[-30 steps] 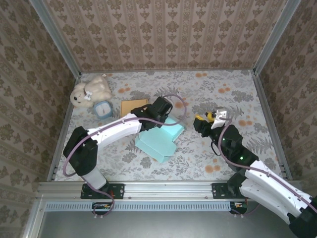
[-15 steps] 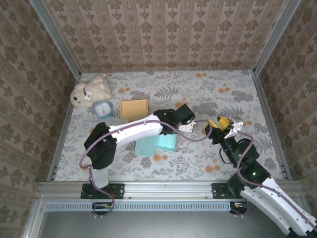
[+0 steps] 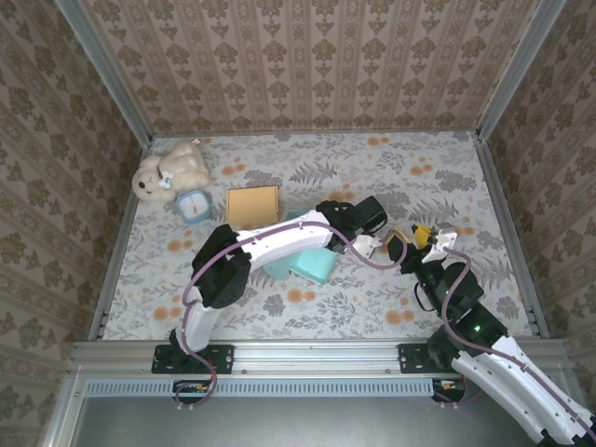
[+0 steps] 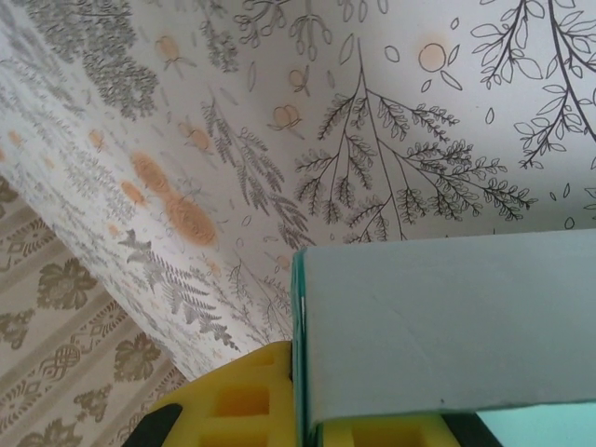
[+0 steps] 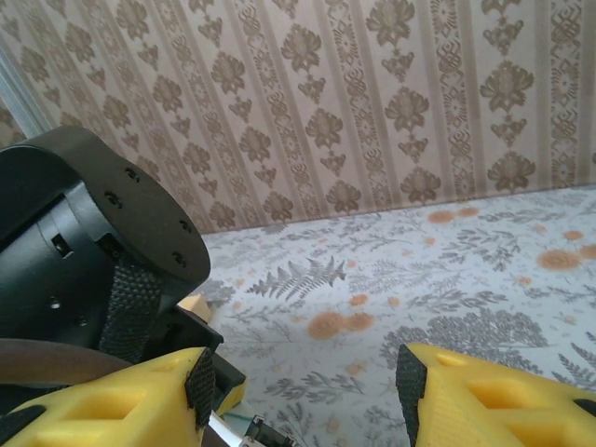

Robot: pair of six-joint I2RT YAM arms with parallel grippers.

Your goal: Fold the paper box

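Looking down, top external view: the pale teal folded-paper box [image 3: 312, 265] sits mid-table on the floral tabletop [image 3: 279, 307], partly under the left arm [image 3: 270, 240].

Left wrist view: the left gripper [image 4: 300, 419] pinches a panel edge of the box between its yellow fingers [image 4: 242, 400].

Right wrist view: the right gripper [image 5: 303, 382] stands spread beside the black wrist housing [image 5: 84, 233] of the left arm.

The table [image 3: 438, 177] has a cover printed with flowers and leaves. On it lie a white plush toy [image 3: 170, 172] at the far left corner, a small blue clock [image 3: 194, 205] beside it, a flat brown card [image 3: 253, 206], and the light green paper box [image 3: 312, 265] near the middle
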